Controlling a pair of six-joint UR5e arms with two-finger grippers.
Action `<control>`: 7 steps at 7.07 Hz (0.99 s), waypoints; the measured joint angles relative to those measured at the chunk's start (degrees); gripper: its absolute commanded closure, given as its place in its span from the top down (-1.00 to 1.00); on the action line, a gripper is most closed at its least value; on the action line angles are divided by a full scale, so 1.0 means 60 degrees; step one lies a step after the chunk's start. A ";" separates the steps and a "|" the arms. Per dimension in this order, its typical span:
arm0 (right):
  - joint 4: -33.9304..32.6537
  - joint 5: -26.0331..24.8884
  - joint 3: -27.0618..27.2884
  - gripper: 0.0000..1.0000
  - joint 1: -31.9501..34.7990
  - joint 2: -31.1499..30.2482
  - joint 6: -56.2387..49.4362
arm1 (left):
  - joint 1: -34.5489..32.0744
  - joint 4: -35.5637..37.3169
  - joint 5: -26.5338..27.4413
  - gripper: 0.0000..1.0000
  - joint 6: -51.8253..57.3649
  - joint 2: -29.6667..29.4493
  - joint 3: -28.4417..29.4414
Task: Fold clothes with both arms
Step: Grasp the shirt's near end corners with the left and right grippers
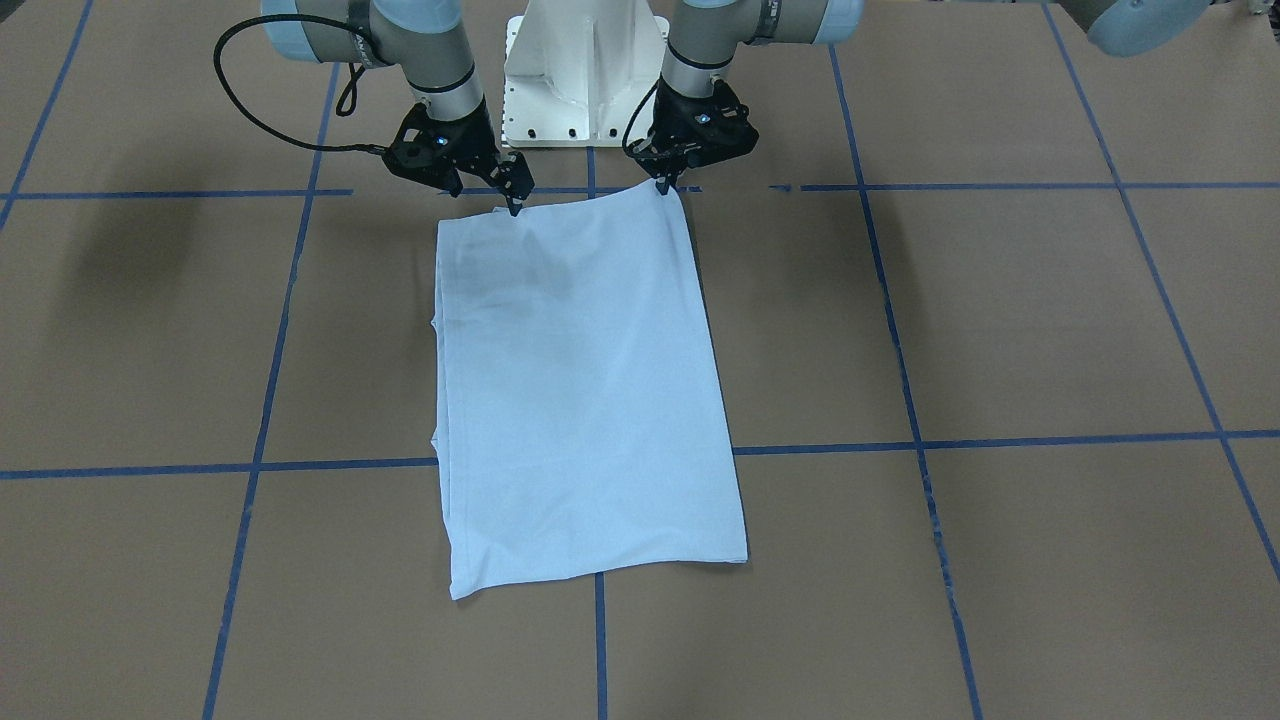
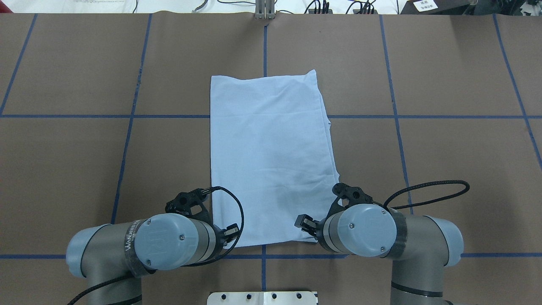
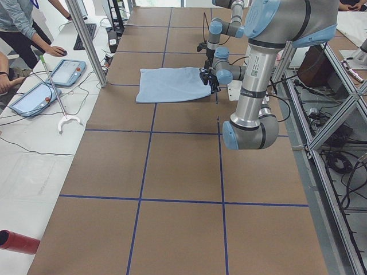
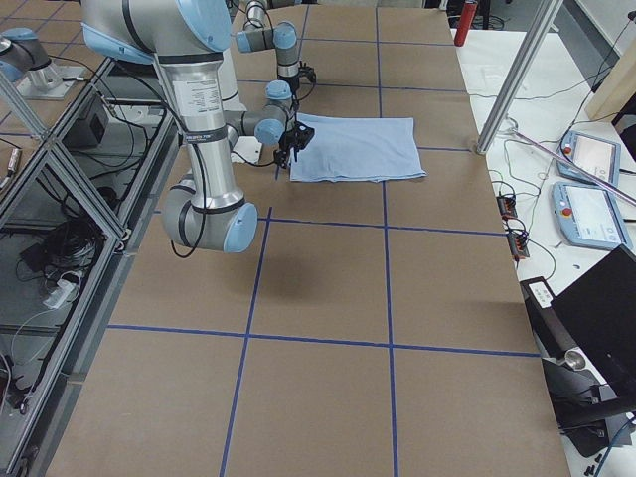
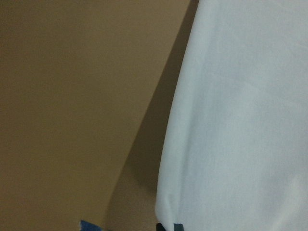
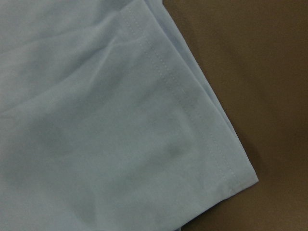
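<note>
T-shirt (image 1: 590, 400), folded into a long rectangle, is laid flat on the table (image 1: 1000, 320).

Front view: left gripper (image 1: 664, 186) and right gripper (image 1: 514, 205) are seen pinched closed on the robot-side edge.

Overhead: fingertips are hidden.

Both corners should be lifted level and together.

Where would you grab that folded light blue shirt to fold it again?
Pinch the light blue T-shirt at the two corners of its short edge nearest the white base, coming from above. It lies flat as a long rectangle, so carrying that edge forward should halve it.
</note>
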 measured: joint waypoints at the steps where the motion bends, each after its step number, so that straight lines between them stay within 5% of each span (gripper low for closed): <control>1: 0.0006 -0.0062 -0.0158 1.00 0.0001 0.0029 0.0137 | 0.0020 -0.0002 -0.0004 -1.00 0.0004 -0.0009 0.0005; 5: -0.0034 -0.0132 -0.0473 0.99 0.0072 0.0087 0.0210 | 0.0040 -0.0011 -0.0005 -1.00 0.0012 -0.0029 0.0009; 7: -0.0051 -0.0126 -0.0530 -0.47 0.0068 0.0082 0.0211 | 0.0041 -0.0010 -0.0005 -1.00 0.0011 -0.0031 -0.0002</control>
